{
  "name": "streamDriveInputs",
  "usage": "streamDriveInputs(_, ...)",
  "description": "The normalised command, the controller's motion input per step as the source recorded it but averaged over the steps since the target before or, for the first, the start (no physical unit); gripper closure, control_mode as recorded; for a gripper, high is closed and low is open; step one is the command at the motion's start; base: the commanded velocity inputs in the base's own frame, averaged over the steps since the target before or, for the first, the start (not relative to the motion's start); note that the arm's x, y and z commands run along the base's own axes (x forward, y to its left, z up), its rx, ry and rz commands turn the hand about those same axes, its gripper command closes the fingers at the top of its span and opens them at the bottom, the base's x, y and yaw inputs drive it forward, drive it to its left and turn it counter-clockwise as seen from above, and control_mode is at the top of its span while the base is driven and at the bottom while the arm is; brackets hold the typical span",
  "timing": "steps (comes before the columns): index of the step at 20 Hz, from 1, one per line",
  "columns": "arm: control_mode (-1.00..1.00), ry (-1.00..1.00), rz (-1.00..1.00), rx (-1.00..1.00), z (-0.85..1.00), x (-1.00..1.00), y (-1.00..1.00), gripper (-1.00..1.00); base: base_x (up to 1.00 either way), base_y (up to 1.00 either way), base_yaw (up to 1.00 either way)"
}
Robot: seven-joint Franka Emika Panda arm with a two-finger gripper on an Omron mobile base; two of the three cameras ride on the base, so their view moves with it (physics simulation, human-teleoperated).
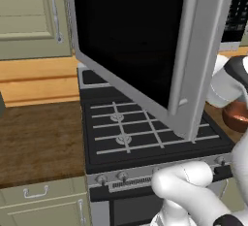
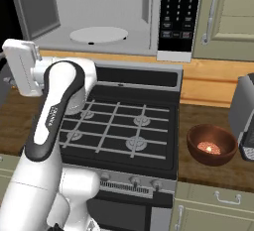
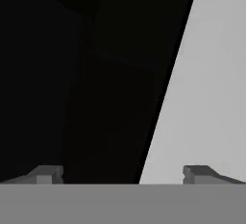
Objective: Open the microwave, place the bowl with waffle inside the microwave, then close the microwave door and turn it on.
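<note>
Brown wood-look countertop (image 2: pixel 208 175) runs on both sides of a black gas stove with grey grates (image 2: pixel 119 126), and above the stove the silver-framed microwave with a dark keypad panel (image 2: pixel 179 17) stands open, its light grey cavity showing the white round turntable (image 2: pixel 98 34). Its wide silver-framed microwave door with the black window (image 1: pixel 131 36) is swung out over the stove, and the round dark reddish-brown bowl (image 2: pixel 211 144) sits on the counter to the right of the stove, something pale and orange inside it. Seen from the hand, the gripper (image 3: pixel 123 174) faces the door's black glass and silver frame with its two dark fingertips (image 3: pixel 45 174) spread wide and nothing between them.
</note>
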Motion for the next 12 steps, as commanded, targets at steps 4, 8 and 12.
streamDriveInputs(4,-1.00,-0.08,0.42,-0.16,-0.06,-0.87,1.00,-1.00,0.00,0.00,0.00)
streamDriveInputs(8,-1.00,0.13,0.23,-0.07,-0.08,-0.13,0.56,-1.00,0.00,0.00,0.00)
streamDriveInputs(12,-1.00,0.20,-0.06,-0.11,-0.05,0.14,-0.45,-1.00,0.00,0.00,0.00)
